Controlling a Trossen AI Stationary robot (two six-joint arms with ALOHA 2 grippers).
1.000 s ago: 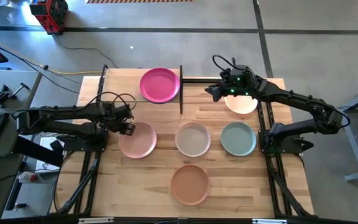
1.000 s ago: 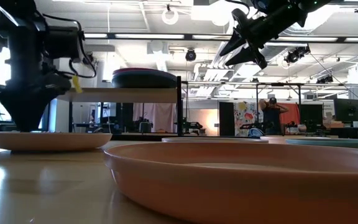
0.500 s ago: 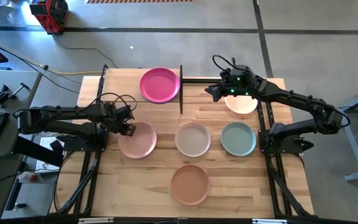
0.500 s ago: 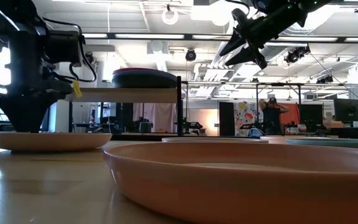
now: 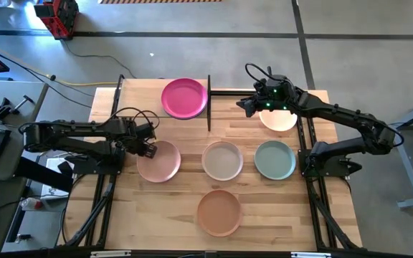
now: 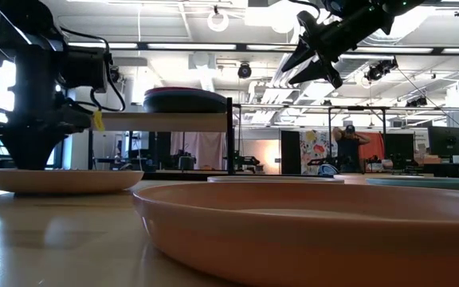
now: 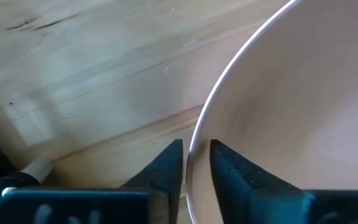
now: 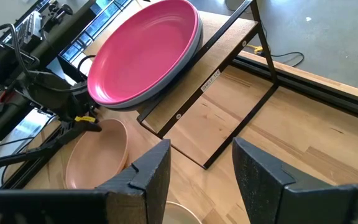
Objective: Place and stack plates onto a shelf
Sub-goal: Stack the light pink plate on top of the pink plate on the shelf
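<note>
The pink plate (image 5: pixel 160 162) lies flat on the table at the left. My left gripper (image 7: pixel 196 163) is low at its left rim (image 7: pixel 199 134), one finger outside and one inside, with a narrow gap. My right gripper (image 8: pixel 201 171) is open and empty. It hangs high (image 6: pixel 309 60) above the table beside the shelf's right end. The magenta plate (image 5: pixel 184 97) sits on a dark grey plate (image 8: pixel 188 46) on the shelf (image 8: pixel 225 53). The beige (image 5: pixel 222 160), sage green (image 5: pixel 274 159), peach-orange (image 5: pixel 219 212) and cream (image 5: pixel 279 120) plates rest on the table. No blue plate shows.
The shelf's black posts (image 5: pixel 209 107) stand mid-table at the far side, and its left half is bare. In the low view the peach-orange plate's rim (image 6: pixel 293 207) fills the foreground. A person (image 6: pixel 347 147) stands far off in the room.
My left gripper has edged down and slightly toward the pink plate's rim. The plate has stayed flat on the table.
</note>
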